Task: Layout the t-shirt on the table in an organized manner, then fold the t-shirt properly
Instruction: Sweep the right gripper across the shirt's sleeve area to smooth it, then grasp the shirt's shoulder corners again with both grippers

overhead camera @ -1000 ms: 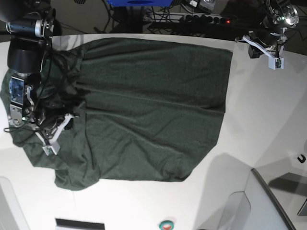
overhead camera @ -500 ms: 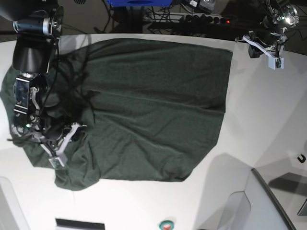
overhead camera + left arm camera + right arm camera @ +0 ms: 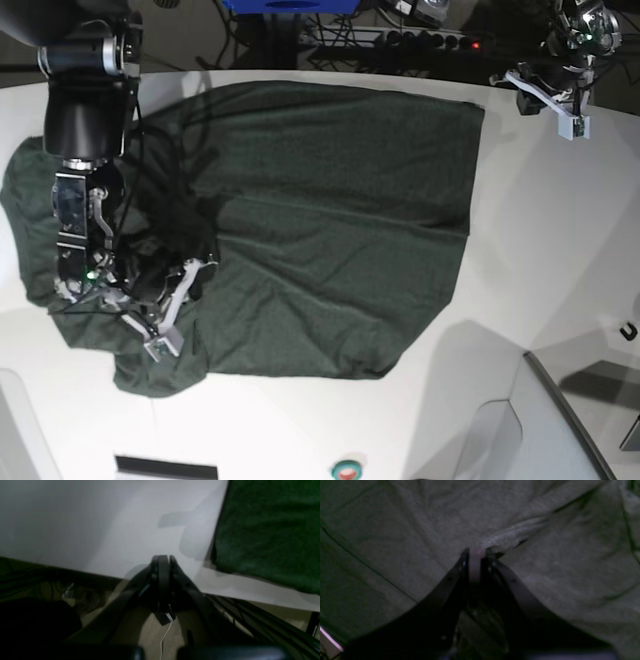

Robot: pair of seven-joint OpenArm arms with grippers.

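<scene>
The dark green t-shirt [image 3: 330,230] lies spread over the white table [image 3: 540,250], mostly flat on its right half and bunched and creased at the left. My right gripper [image 3: 178,305] sits low on that left part. In the right wrist view its tips [image 3: 477,551] are pinched on a raised fold of the t-shirt [image 3: 545,580]. My left gripper [image 3: 570,115] hovers over the table's far right corner, off the cloth. It [image 3: 162,557] is shut with nothing in it, and the t-shirt's edge [image 3: 270,530] lies to its left on the table [image 3: 100,530].
A power strip [image 3: 430,40] and cables lie beyond the table's far edge, beside a blue object [image 3: 290,5]. A grey panel [image 3: 560,420] stands at the front right. A round button [image 3: 347,468] sits at the front edge, and a small black hook [image 3: 628,330] at the right.
My right arm has slid right and toward the front across the shirt, taking the pinched fold with it, so the left part of the cloth has shifted. The left arm has barely moved.
</scene>
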